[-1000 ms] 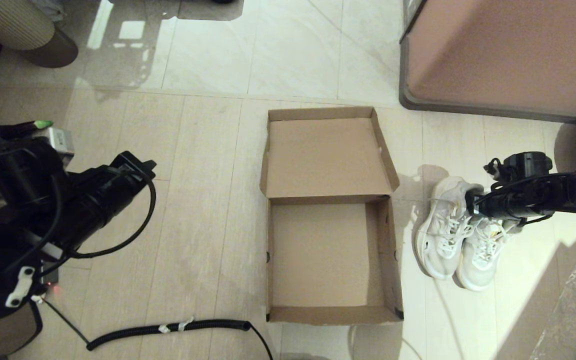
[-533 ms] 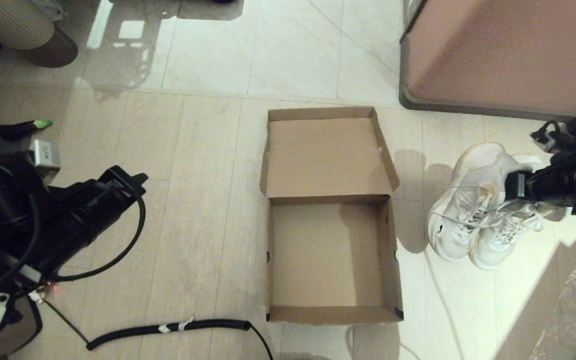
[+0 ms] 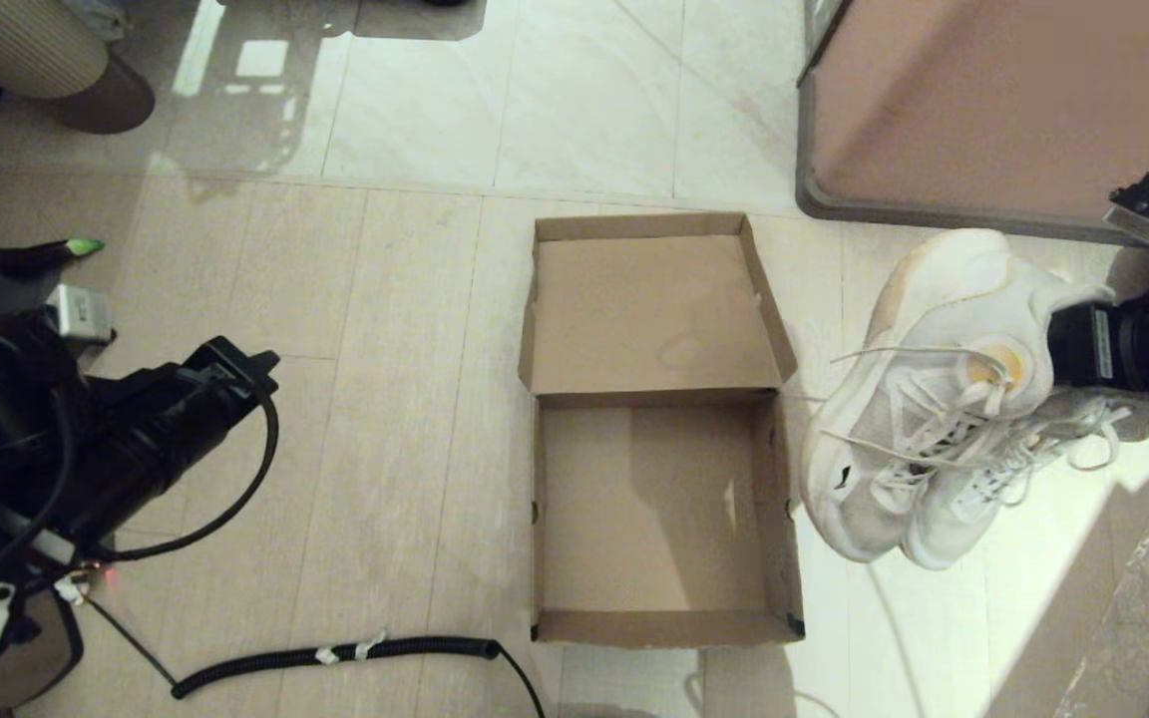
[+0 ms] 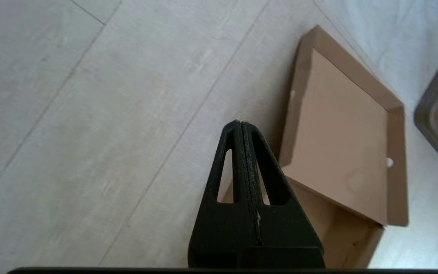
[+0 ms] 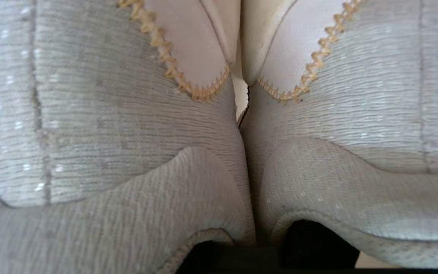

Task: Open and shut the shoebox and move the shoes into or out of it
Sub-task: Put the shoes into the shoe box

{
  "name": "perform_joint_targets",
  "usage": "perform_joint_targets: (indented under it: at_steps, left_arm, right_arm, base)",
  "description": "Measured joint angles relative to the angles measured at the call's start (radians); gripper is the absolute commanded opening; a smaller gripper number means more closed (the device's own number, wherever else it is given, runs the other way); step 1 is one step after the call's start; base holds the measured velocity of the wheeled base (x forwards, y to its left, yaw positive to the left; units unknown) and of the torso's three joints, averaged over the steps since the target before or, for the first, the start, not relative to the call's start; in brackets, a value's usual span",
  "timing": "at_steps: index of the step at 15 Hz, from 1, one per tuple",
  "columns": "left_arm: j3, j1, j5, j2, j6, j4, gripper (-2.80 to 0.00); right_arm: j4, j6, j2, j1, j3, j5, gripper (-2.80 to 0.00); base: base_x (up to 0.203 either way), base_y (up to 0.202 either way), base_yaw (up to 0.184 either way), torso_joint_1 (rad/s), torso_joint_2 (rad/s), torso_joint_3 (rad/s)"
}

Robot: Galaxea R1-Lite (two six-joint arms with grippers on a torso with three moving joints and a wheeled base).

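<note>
The brown cardboard shoebox lies on the floor in the middle, empty, with its flip lid folded back flat on the far side. The pair of white sneakers hangs in the air to the right of the box, toes down, laces dangling. My right gripper is shut on the shoes at their heel collars; in the right wrist view the two mesh collars are pressed together and fill the picture. My left gripper is shut and empty, held above the floor left of the shoebox.
A large pinkish-brown panel with a grey rim stands at the back right. A black corrugated cable lies on the floor at the near left. Crinkled plastic shows at the near right. A round ribbed object sits far left.
My right gripper has lifted the shoes off the floor and raised them, now swung a little toward the box. The left arm has drawn back slightly.
</note>
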Motion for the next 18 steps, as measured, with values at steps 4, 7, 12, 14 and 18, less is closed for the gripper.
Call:
perform_joint_targets:
  at_steps: [4, 7, 12, 14, 18]
  left_arm:
    - [-0.005, 0.032, -0.001, 0.004, 0.026, 0.0, -2.8]
    - [-0.015, 0.037, -0.003, 0.004, 0.028, 0.004, -2.8]
    - [-0.047, 0.04, -0.003, 0.006, 0.03, 0.009, -2.8]
    - [-0.048, 0.047, -0.004, 0.008, 0.029, 0.009, -2.8]
    - [-0.051, 0.062, -0.011, 0.019, 0.029, 0.009, -2.8]
  right_arm:
    - [0.014, 0.071, -0.01, 0.27, 0.058, -0.048, -2.8]
    - [0.0, 0.087, 0.048, 0.376, 0.104, -0.079, -2.8]
    - [-0.144, 0.101, 0.232, 0.462, 0.12, -0.093, -2.8]
    - [-0.231, 0.118, 0.322, 0.483, 0.112, -0.12, -2.8]
    - [-0.28, 0.126, 0.465, 0.511, 0.052, -0.148, -2.8]
  base:
    - [0.0, 0.0, 0.0, 0.0, 0.0, 0.0]
    - [0.0, 0.0, 0.0, 0.0, 0.0, 0.0]
    - [0.0, 0.0, 0.0, 0.0, 0.0, 0.0]
    - [0.0, 0.0, 0.0, 0.0, 0.0, 0.0]
    - [0.0, 0.0, 0.0, 0.0, 0.0, 0.0]
